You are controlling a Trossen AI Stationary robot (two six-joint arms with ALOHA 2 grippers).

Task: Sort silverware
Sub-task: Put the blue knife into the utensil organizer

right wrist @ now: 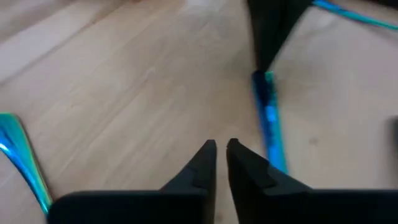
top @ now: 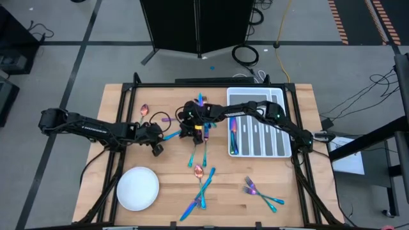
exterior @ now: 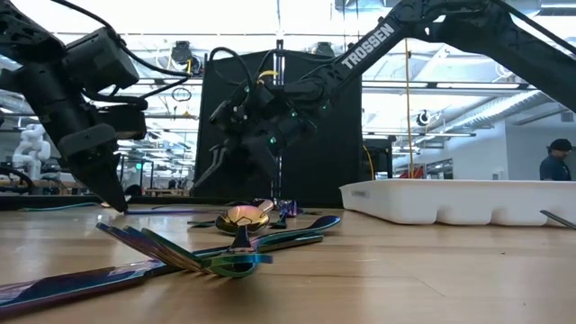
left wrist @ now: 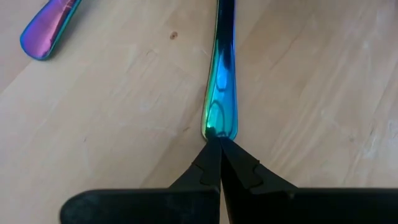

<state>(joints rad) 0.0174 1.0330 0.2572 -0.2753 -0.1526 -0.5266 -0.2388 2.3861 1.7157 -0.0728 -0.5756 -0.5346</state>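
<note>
The silverware is iridescent pink, blue and teal. It lies scattered on the wooden table: a spoon (top: 144, 110) at the far left, a crossed heap (top: 201, 172) near the middle front, and forks (top: 259, 190) at the front right. My left gripper (left wrist: 219, 142) is shut, with its tips at the end of a teal-blue handle (left wrist: 221, 93) that lies flat near the table's middle (top: 171, 135). My right gripper (right wrist: 221, 149) hovers just beside the same piece (right wrist: 268, 118), with a narrow gap between its fingertips and nothing in it. My left gripper's shut fingertips meet the rounded free end of the teal-blue handle (left wrist: 219, 129). They slant down from the table's left and point along the piece, which lies flat on the wood. I cannot tell whether the end is pinched or only touched.
A white divided tray (top: 276, 96) at the far right holds some pieces (top: 233, 137). A round white plate (top: 137, 188) sits at the front left. Another purple-blue handle (left wrist: 46, 34) lies close to my left gripper. A black frame rims the table.
</note>
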